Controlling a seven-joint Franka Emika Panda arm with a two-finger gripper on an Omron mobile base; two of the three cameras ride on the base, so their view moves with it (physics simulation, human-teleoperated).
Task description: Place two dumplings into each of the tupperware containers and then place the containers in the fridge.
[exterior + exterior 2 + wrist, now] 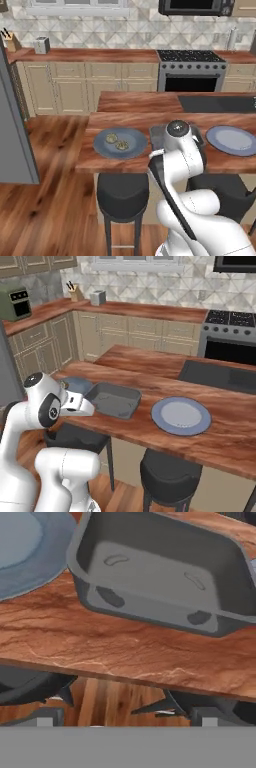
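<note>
Two dumplings (117,141) lie on an unlabelled plate (102,148).

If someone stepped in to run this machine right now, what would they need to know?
End effector: open, holding nothing, low at the wooden island counter's near edge.
Two small mottled beige-green dumplings lie on the left round blue-grey plate.
Deep dark grey rectangular pan sits between that plate and the second round blue-grey plate, which is bare.
Done: nothing visible.
Left: fill the containers and put them in the fridge.
</note>
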